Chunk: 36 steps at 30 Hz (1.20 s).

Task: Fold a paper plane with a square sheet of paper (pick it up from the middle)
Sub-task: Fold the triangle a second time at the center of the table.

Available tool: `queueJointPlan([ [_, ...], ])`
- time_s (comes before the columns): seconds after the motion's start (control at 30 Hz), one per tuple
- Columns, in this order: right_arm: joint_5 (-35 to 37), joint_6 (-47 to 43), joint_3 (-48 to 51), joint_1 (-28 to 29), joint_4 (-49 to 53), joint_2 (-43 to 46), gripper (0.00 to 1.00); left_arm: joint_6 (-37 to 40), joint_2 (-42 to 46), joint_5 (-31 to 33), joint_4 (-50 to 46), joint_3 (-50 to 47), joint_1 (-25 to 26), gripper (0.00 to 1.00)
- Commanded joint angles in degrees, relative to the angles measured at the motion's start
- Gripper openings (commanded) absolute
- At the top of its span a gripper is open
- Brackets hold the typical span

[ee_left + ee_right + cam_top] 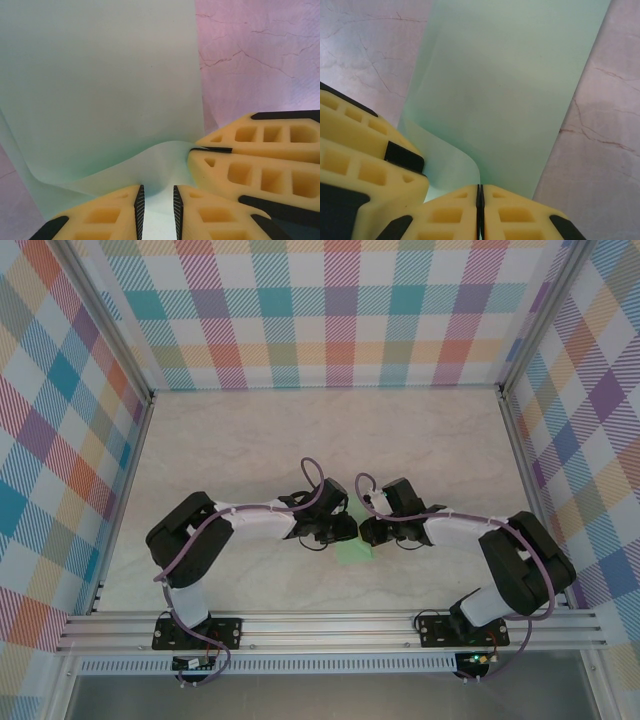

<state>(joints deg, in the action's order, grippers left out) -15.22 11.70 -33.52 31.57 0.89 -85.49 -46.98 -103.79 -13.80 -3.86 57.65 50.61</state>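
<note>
The paper plane [355,552] is a pale mint-green folded sheet lying flat on the marble table between the two grippers. In the left wrist view the paper plane [100,75] spreads ahead, and its near edge curls up. My left gripper [158,200] stands open, with the raised fold in the gap between its pads. My right gripper [479,192] is shut on the lifted edge of the paper plane [510,75]. Its yellow fingers [250,170] press in from the right in the left wrist view. From above, the left gripper [345,530] and right gripper [368,531] almost touch.
The marble table [320,430] is walled by checked panels on three sides, with aluminium rails [330,625] along the near edge. The left gripper's fingers [365,165] crowd the right wrist view's left side. Free room lies behind the grippers.
</note>
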Motion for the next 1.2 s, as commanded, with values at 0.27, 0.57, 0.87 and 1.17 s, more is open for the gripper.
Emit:
queueJointPlan([
  [0.27, -1.56, -1.23, -2.03, -0.28, -0.72, -1.52, 0.1, -0.15, 0.95, 1.21, 1.98, 0.62, 1.08, 0.26],
  [0.57, -1.83, -2.83, -3.44, -0.46, 0.96, -2.44, 0.1, 0.13, 2.03, 1.95, 2.52, -0.35, 1.18, 0.27],
  [0.87, -2.0, -2.56, -2.9, -0.48, 0.7, -3.11, 0.1, 0.13, 0.38, 1.85, 2.51, 0.23, 1.2, 0.26],
  [1.17, -1.74, -1.95, -2.15, -0.46, 1.33, -1.46, 0.11, 0.14, -0.79, 2.0, 2.39, 0.38, 1.16, 0.25],
])
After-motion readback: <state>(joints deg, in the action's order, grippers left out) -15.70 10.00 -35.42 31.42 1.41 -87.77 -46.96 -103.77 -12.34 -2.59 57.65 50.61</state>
